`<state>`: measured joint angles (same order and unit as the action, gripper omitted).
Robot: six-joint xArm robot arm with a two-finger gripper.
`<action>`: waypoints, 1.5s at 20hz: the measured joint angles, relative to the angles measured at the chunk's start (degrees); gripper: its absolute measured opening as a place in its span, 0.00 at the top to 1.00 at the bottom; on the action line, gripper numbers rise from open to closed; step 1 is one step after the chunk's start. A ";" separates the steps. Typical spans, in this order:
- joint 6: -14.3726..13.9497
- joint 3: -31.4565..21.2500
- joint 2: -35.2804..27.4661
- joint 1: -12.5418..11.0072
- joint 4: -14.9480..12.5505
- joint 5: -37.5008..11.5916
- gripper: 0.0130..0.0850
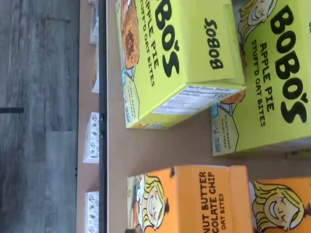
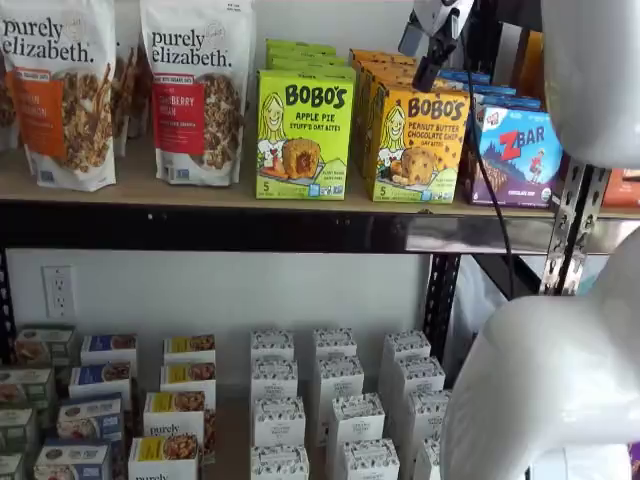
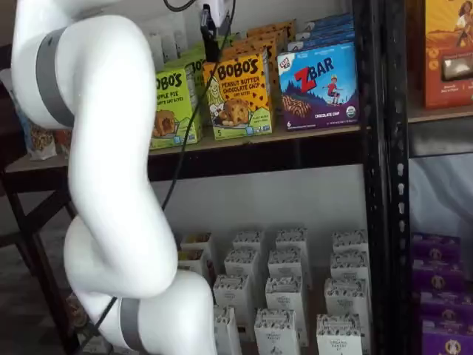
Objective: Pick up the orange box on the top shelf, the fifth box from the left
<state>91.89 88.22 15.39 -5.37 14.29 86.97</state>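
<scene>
The orange box (image 2: 418, 145) stands upright at the front of its row on the top shelf (image 2: 150, 195), between a green Apple Pie box (image 2: 303, 135) and a blue ZBar box (image 2: 515, 155). In both shelf views my gripper (image 2: 430, 62) hangs from above, just over the top front edge of the orange box (image 3: 238, 96). Only a black finger and the white body of the gripper (image 3: 211, 41) show, with nothing held. The wrist view looks down on the orange box (image 1: 194, 199) with a second one behind it, close to the shelf's black front rail (image 1: 102, 116).
Granola bags (image 2: 195, 90) stand at the shelf's left. More green boxes (image 1: 175, 58) sit beside the orange row. Small white cartons (image 2: 330, 400) fill the lower shelf. A black perforated upright (image 3: 377, 177) stands right of the ZBar box (image 3: 319, 85). My white arm (image 3: 103, 185) fills the foreground.
</scene>
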 joint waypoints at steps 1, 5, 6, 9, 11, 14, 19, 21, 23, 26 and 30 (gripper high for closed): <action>0.11 0.23 -0.12 -0.13 -0.08 0.26 0.00; 0.99 0.62 -0.05 -0.53 -2.23 0.82 0.00; 1.25 0.65 -0.03 -0.53 -3.24 0.90 0.00; 2.31 1.03 -0.39 -0.99 -5.52 1.70 0.00; 3.02 1.49 -0.90 -1.58 -6.00 2.37 0.00; 3.40 2.33 -1.76 -1.84 -6.52 3.35 0.00; 3.37 3.44 -3.16 -1.63 -7.12 4.20 0.00; 3.22 3.90 -3.76 -1.27 -7.92 4.41 0.00; 3.14 4.18 -4.23 -1.07 -8.38 4.44 0.00; 3.04 4.65 -4.96 -0.80 -9.05 4.58 0.00; 2.73 4.76 -5.53 -0.06 -10.81 4.44 0.00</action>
<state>94.63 92.98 9.87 -5.44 3.47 91.41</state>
